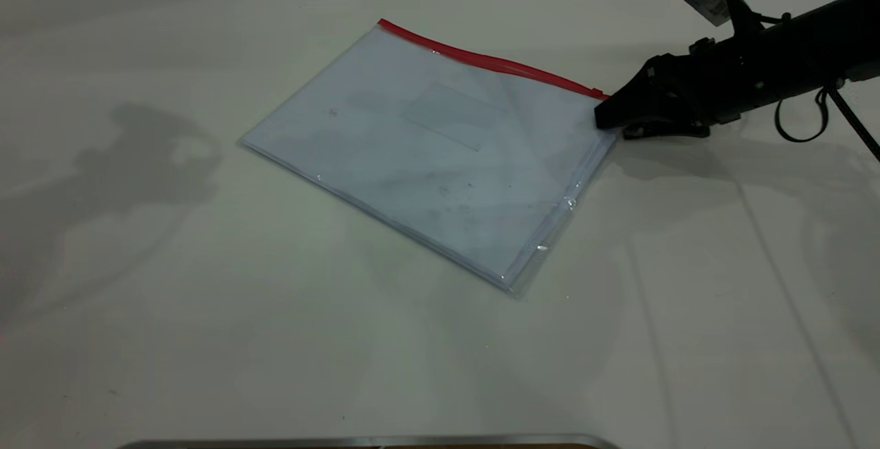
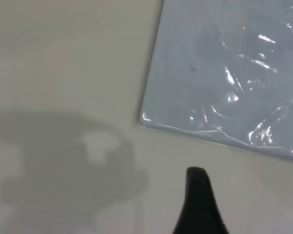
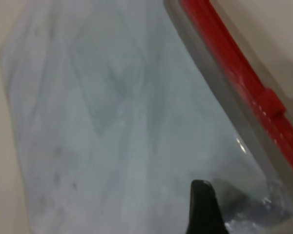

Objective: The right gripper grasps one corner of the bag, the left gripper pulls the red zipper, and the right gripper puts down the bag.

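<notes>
The bag (image 1: 440, 146), a clear pouch with white sheets inside, lies flat on the table. The red zipper (image 1: 481, 59) runs along its far long edge. My right gripper (image 1: 605, 117) is at the corner of the bag (image 1: 599, 102) where the red strip ends, shut on it, low at the table. In the right wrist view one black finger (image 3: 201, 209) lies over the crumpled plastic, and the red slider tab (image 3: 271, 102) is close by. My left gripper (image 2: 200, 204) is out of the exterior view and hovers near a plain corner of the bag (image 2: 145, 118).
The white table (image 1: 206, 298) surrounds the bag. The left arm's shadow (image 1: 144, 160) falls on the table to the bag's left. A metal edge (image 1: 357, 441) runs along the front of the table.
</notes>
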